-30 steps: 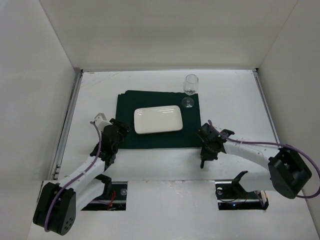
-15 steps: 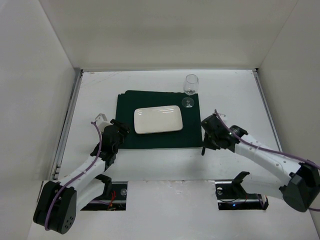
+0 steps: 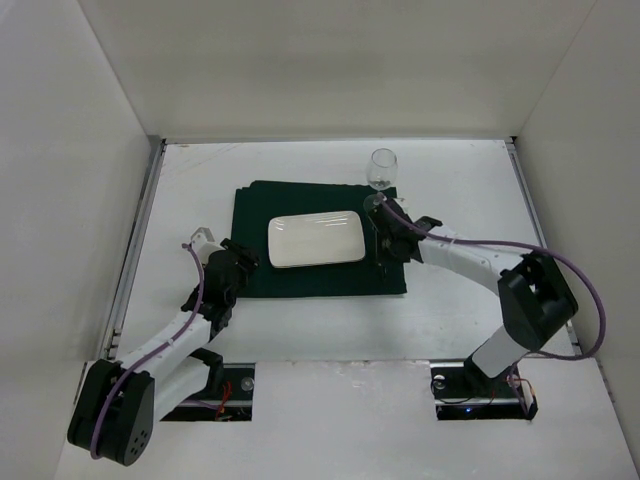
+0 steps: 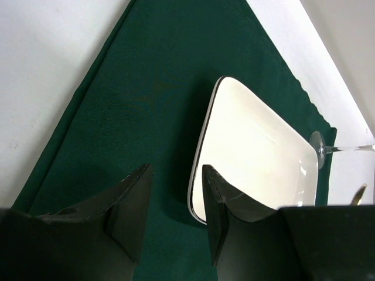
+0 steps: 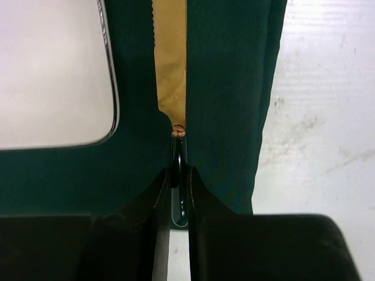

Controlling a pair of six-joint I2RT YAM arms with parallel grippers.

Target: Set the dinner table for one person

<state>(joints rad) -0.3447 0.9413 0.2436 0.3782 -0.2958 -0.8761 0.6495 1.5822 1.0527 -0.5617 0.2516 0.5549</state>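
While the white table fills the floor of the walled bay, it lies square to the two arm bases. Its far edge runs left to right, and thin metal strips line its left and right edges. From above it looks wider than deep, though the slant of the view leaves its true long axis unsure.

A dark green cloth lies near the table's middle, long side parallel to the far edge. A white rectangular plate lies centred on it the same way.

A wine glass stands upright at the cloth's far right corner. The left wrist view catches its foot and stem past the plate.

The right pincer is clamped tight on the dark handle of a knife. The gold blade points toward the far edge, with its long axis running near to far. It lies over the strip of cloth between the plate's right rim and the cloth's right hem (whether it touches the fabric cannot be told).

The left pincer hangs over the cloth's near left part. Its jaws are spread with nothing between them, and the plate's left end lies just beyond.

White surface shows on every side of the cloth. The broadest bands are toward the right edge and the left edge, with a narrower one toward the far edge.
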